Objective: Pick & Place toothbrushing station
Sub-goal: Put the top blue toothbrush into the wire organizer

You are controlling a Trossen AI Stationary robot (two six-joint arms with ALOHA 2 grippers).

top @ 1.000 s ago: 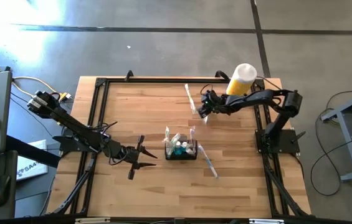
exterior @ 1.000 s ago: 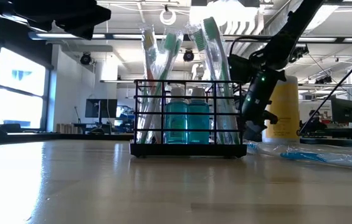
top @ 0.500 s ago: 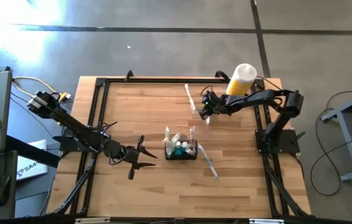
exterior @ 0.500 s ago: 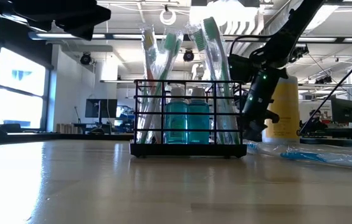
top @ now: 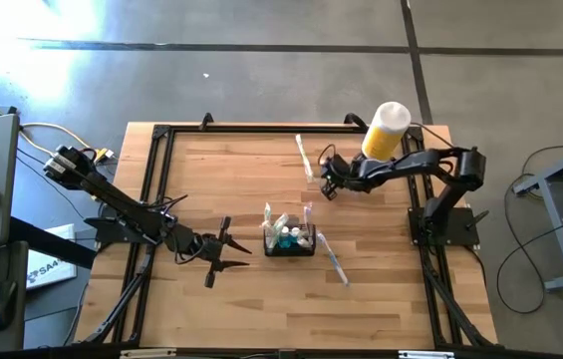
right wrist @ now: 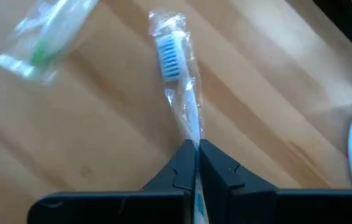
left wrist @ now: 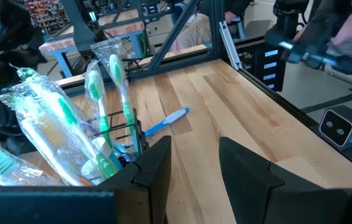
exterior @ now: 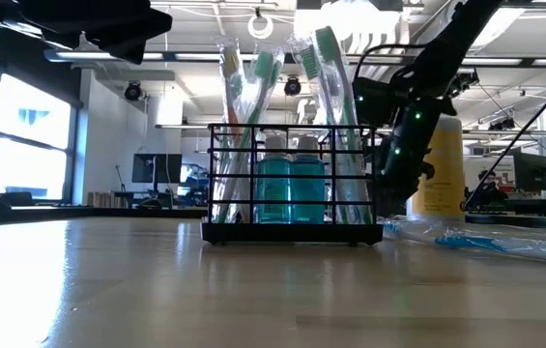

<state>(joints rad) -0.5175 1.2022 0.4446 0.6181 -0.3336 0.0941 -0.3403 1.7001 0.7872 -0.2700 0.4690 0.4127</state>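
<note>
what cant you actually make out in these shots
- Handle end of the wrapped toothbrush: in the right wrist view it runs under the right gripper, whose closed fingers hide it.
- Caddy: in the left wrist view its lower part is hidden by the left gripper's open fingers.
- Bottles in the caddy: labels too small to read in the low view.
- Yellow cylinder: partly hidden by the right arm in the low view.

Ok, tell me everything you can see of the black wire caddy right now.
The caddy is a small boxy rack of thin black wire with open grid walls and a solid-looking base. It stands upright on the wooden table, near the middle. Inside stand two teal bottles and several toothbrushes in clear wrappers, sticking out well above the rim. No end effector touches it; a wrapped blue toothbrush lies on the table beside it.
</note>
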